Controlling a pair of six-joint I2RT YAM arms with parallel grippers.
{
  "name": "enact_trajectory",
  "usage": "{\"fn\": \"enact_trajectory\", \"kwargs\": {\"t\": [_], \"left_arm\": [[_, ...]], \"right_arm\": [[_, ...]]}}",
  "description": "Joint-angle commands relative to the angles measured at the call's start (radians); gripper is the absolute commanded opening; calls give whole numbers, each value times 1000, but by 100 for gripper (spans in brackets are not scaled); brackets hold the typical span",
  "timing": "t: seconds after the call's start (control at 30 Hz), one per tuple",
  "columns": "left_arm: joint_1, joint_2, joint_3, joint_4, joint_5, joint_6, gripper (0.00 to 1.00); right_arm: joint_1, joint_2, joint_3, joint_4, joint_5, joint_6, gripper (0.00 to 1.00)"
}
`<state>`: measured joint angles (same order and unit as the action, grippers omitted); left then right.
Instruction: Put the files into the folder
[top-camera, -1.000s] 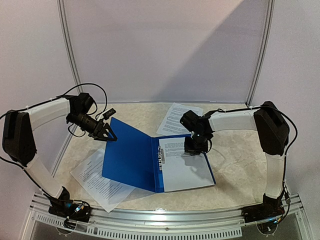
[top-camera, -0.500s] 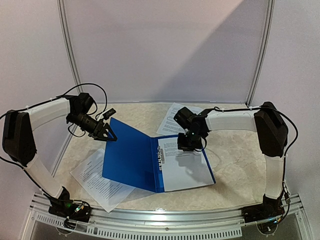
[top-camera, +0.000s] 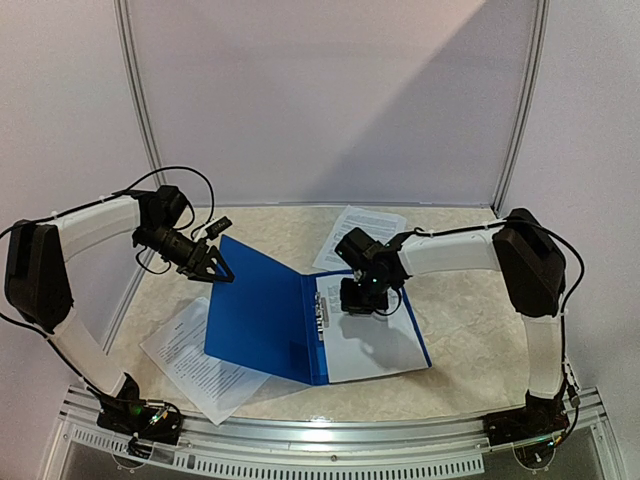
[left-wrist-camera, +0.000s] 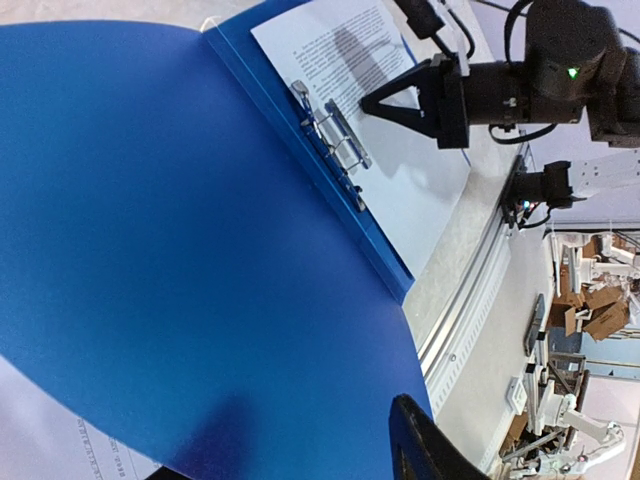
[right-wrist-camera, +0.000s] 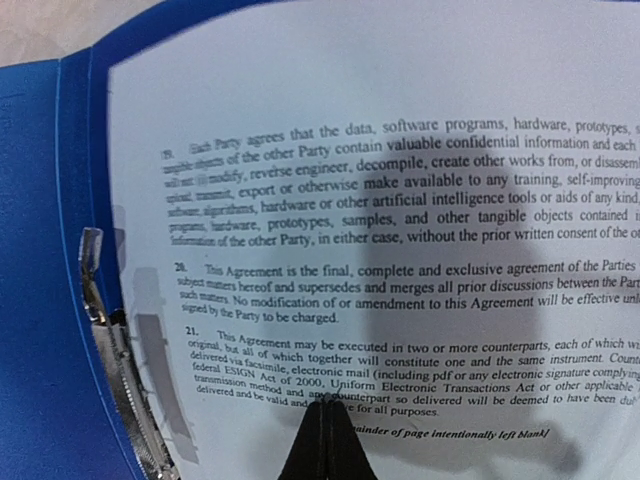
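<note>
The dark-blue folder lies open, its left cover raised. My left gripper is open at that cover's far edge, and the cover leans on it. In the left wrist view the cover fills much of the frame and only one finger shows. One file lies in the folder's right half beside the metal clip. My right gripper is shut, its tips down on that sheet near the clip. A second file lies behind the folder. A third lies partly under it at front left.
An aluminium rail runs along the table's near edge. Straight frame posts stand at the back corners with walls close behind. The marbled tabletop shows right of the folder.
My right gripper has slid left across the sheet in the folder, toward the clip at the spine. The left gripper and the raised cover have not moved.
</note>
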<state>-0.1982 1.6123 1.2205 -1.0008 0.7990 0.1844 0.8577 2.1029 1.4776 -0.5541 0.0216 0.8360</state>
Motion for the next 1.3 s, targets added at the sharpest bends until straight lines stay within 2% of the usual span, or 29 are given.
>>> {"fn": "enact_trajectory", "kwargs": {"t": [0.0, 0.7, 1.0, 1.07, 1.1, 1.13, 1.27], "left_arm": [[-13, 6, 13, -1, 2, 15, 50], [-14, 6, 17, -7, 1, 22, 51], [9, -50, 91, -111, -55, 107, 76], [26, -75, 131, -159, -96, 144, 86], [34, -86, 154, -190, -115, 167, 95], [43, -98, 176, -225, -137, 191, 99], [120, -148, 254, -323, -256, 279, 99]], "right_arm": [[-3, 57, 1, 26, -11, 19, 0], [-2, 56, 57, -8, 33, 20, 0], [-4, -71, 181, -77, 101, -123, 13], [-4, -96, 188, -74, 103, -147, 17], [-3, -114, 190, -73, 104, -160, 18], [-5, -128, 190, -73, 107, -168, 20], [-4, -180, 171, -74, 130, -201, 29]]}}
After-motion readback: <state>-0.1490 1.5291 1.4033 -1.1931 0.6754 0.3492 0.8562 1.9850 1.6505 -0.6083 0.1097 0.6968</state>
